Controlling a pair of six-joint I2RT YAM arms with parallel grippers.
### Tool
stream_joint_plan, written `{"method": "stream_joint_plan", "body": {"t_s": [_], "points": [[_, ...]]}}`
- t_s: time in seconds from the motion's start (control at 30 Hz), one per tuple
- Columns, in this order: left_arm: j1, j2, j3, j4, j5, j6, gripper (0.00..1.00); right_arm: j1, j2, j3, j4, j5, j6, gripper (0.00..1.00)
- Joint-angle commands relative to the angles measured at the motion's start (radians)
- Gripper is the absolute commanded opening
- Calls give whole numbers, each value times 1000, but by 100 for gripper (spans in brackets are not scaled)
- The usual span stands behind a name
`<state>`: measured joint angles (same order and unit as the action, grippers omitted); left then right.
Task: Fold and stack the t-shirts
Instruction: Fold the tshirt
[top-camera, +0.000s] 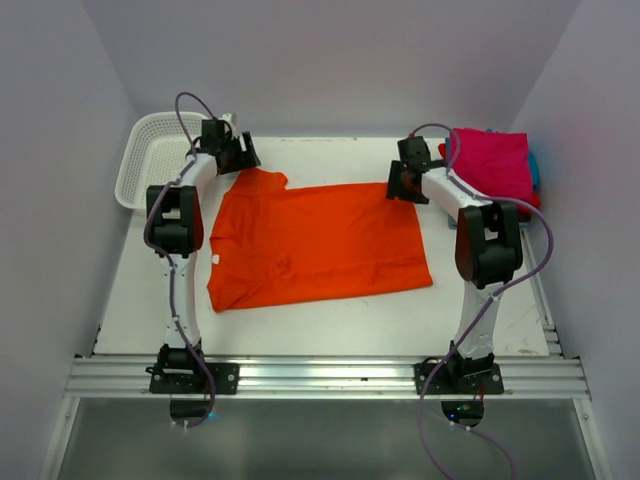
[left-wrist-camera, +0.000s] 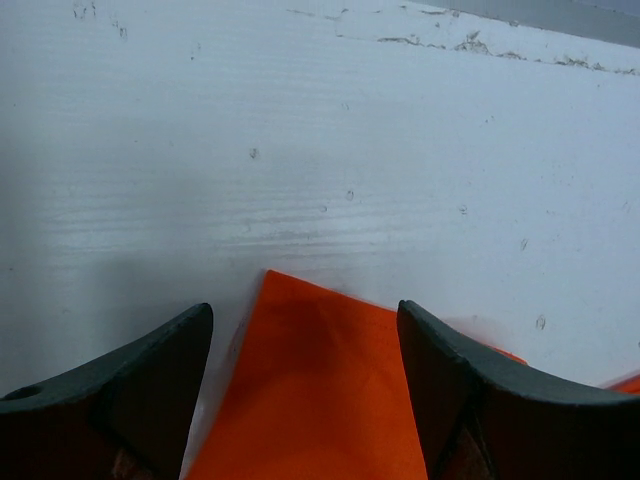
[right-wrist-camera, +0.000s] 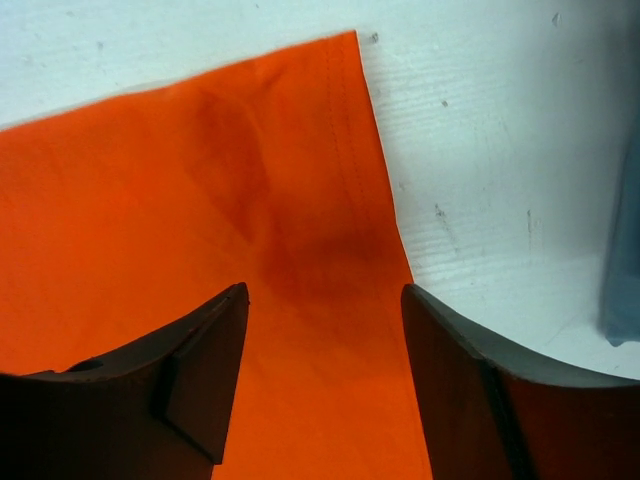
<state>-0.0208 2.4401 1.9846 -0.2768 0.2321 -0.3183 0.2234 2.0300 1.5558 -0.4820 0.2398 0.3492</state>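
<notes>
Spread wide, the left gripper (left-wrist-camera: 305, 315) is hovering over a sleeve corner of the orange t-shirt (left-wrist-camera: 320, 400). The right gripper (right-wrist-camera: 325, 290), its jaws also standing apart, is hanging above the hem corner. The top view is showing the shirt lying flat on the white table (top-camera: 330, 320), with the magenta-pink folded stack (top-camera: 495, 165) sitting at the far right.

No text, brand, number or sign can be read anywhere. A small white tag (top-camera: 214, 260) is seen at the collar of the orange t-shirt (top-camera: 320, 240), but it is too small for anything to be made out.
</notes>
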Motion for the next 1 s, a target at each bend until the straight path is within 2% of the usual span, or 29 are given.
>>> {"method": "stream_joint_plan", "body": {"t_s": [0.0,0.07,0.1,0.23,0.37,0.47,0.5,0.6,0.67,0.7,0.73,0.87,0.97], "points": [[4,40,56,57,16,4,78,-12,-53,-22,42,-8,-7,63],[4,48,48,71,39,-21,77,-19,-44,-17,42,-10,-6,56],[4,50,45,83,47,-28,76,-19,-39,-14,40,-8,-3,48],[4,60,36,117,84,-62,73,-32,-19,-8,36,-11,7,36],[4,71,34,125,110,-74,70,-55,-2,-7,37,10,13,36],[4,68,23,126,115,-70,61,-82,12,0,42,6,30,45],[4,65,23,126,116,-68,57,-90,16,4,45,-2,34,46],[4,62,16,129,116,-65,30,-110,44,35,42,-22,37,50],[4,63,17,131,116,-68,20,-117,61,67,46,-33,36,51],[4,63,14,134,116,-74,10,-119,87,81,48,-57,31,51],[4,62,14,134,118,-77,7,-122,99,99,46,-72,27,51],[4,54,8,130,112,-76,0,-131,160,181,60,-192,11,51],[4,40,-3,131,108,-71,0,-139,177,196,95,-283,13,50]]}}
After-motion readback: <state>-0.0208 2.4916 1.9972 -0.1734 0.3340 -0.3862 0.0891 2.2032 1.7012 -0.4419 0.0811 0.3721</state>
